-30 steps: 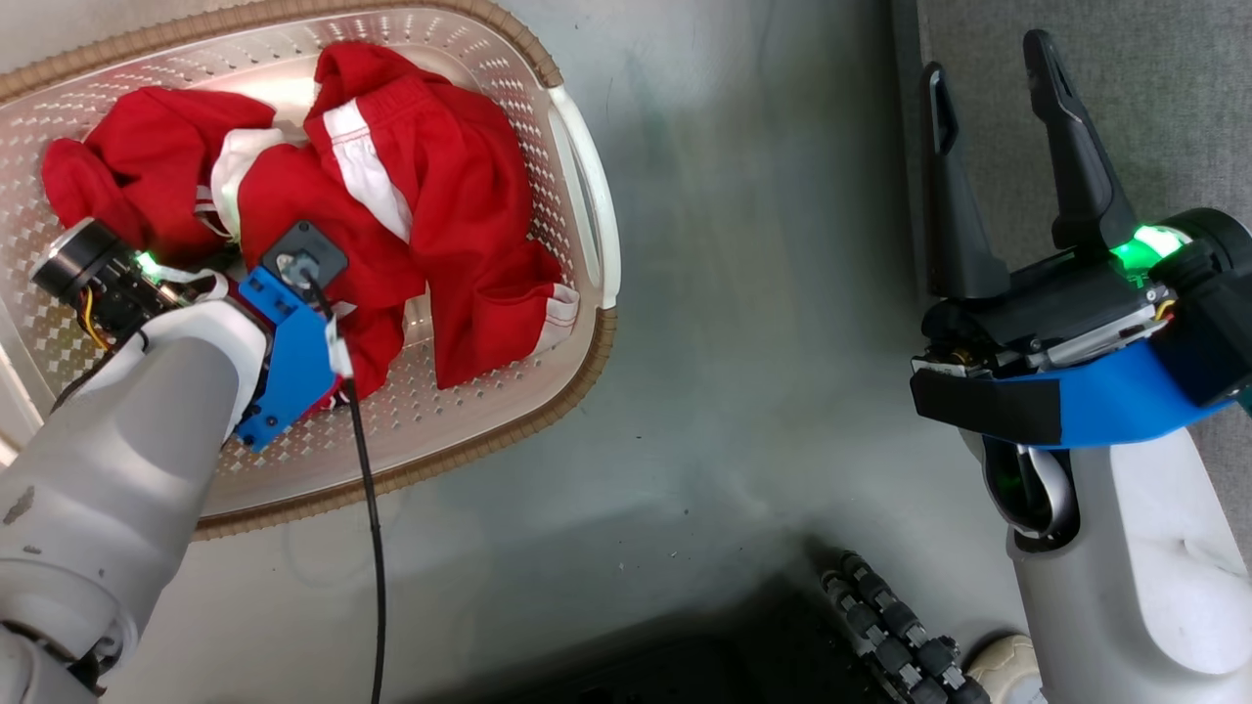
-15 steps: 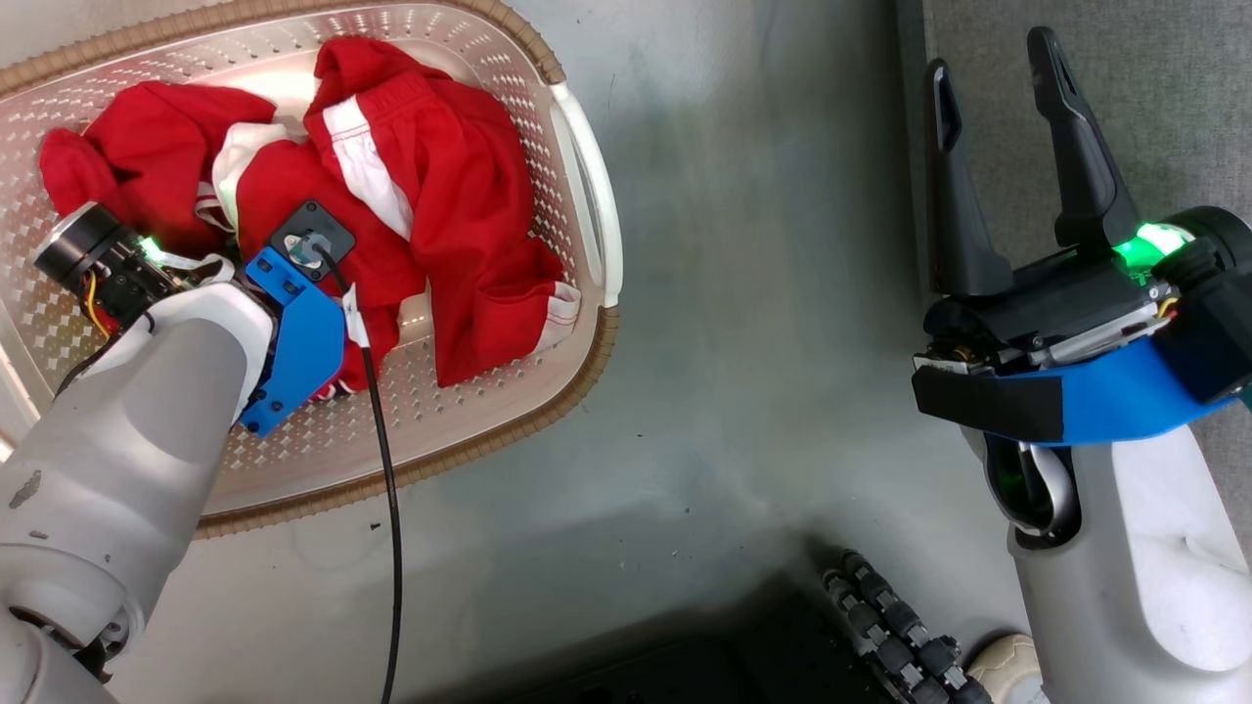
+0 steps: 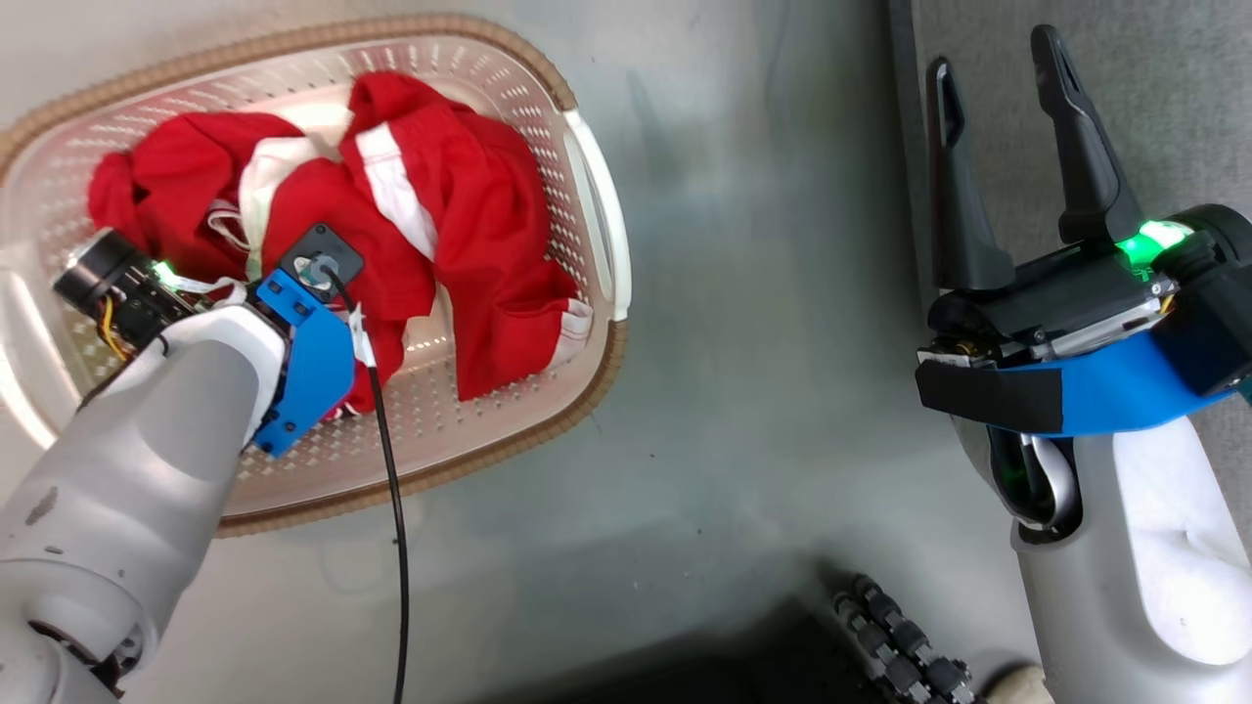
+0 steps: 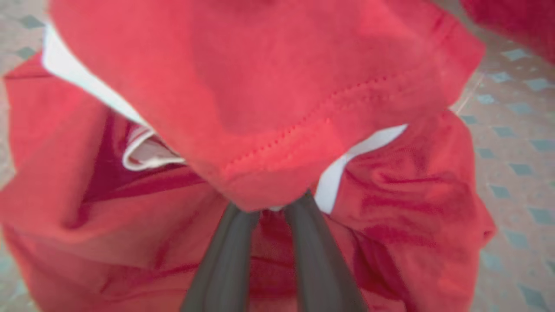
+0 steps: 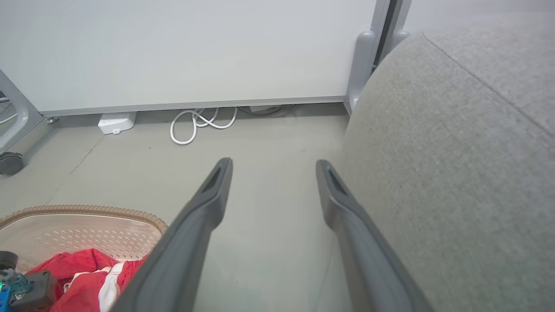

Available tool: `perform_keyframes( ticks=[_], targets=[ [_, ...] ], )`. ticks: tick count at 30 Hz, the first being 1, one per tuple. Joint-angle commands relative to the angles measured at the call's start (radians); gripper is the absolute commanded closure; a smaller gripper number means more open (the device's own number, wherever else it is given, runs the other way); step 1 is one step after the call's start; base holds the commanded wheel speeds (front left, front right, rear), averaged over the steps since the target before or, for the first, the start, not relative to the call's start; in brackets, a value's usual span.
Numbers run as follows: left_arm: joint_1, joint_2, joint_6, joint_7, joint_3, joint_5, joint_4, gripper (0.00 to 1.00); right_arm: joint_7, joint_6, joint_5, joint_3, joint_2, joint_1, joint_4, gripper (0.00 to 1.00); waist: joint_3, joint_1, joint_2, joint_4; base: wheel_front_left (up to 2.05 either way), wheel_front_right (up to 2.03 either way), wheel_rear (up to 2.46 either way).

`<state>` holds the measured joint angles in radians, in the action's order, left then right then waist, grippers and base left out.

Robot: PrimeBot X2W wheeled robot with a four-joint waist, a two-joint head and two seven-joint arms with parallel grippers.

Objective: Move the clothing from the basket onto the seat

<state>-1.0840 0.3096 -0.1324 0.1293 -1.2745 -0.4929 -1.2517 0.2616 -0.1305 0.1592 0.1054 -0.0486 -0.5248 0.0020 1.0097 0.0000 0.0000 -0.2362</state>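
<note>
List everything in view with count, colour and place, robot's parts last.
clothing: two garments, it seems; red with white stripes; heaped in the basket
basket: one; cream with a brown rim; on the floor at the robot's left
seat: one; grey; at the robot's right
cable: one; white; looped on the floor by the far wall
box: one; white; on the floor by the wall, left of the cable
floor: grey; between basket and seat
left gripper: one; dark fingers; down in the basket, shut on clothing
right gripper: one; dark fingers; open, at the seat's edge
</note>
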Motion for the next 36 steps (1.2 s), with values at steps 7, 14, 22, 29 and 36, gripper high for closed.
perform_keyframes(
  ticks=[7, 14, 22, 29, 36],
  targets=[
    [0.038, -0.039, 0.004, -0.061, -0.004, -0.025, 0.026, 1.00, 0.005, 0.000, -0.025, -0.014, -0.003, 0.001, 0.017, 0.00, -0.097, 0.0000, 0.0000, 0.048, 0.00, 0.00, 0.00],
    [0.069, -0.083, 0.004, -0.150, -0.004, -0.064, 0.049, 1.00, 0.005, 0.000, -0.044, -0.026, -0.003, 0.021, 0.040, 0.00, -0.197, 0.0000, 0.0000, 0.098, 0.00, 0.00, 0.00],
    [0.102, -0.130, 0.004, -0.271, 0.000, -0.111, 0.050, 1.00, 0.005, 0.000, -0.074, -0.044, -0.003, 0.059, 0.065, 0.00, -0.320, 0.0000, 0.0000, 0.154, 0.00, 0.00, 0.00],
    [0.133, -0.167, 0.004, -0.360, 0.015, -0.162, 0.054, 1.00, 0.005, 0.000, -0.092, -0.062, -0.003, 0.109, 0.089, 0.00, -0.433, 0.0000, 0.0000, 0.196, 0.00, 0.00, 0.00],
    [0.147, -0.189, 0.004, -0.393, 0.046, -0.191, 0.089, 1.00, 0.005, 0.000, -0.099, -0.073, -0.003, 0.158, 0.109, 0.00, -0.538, 0.0000, 0.0000, 0.229, 0.00, 0.00, 0.00]
  ],
)
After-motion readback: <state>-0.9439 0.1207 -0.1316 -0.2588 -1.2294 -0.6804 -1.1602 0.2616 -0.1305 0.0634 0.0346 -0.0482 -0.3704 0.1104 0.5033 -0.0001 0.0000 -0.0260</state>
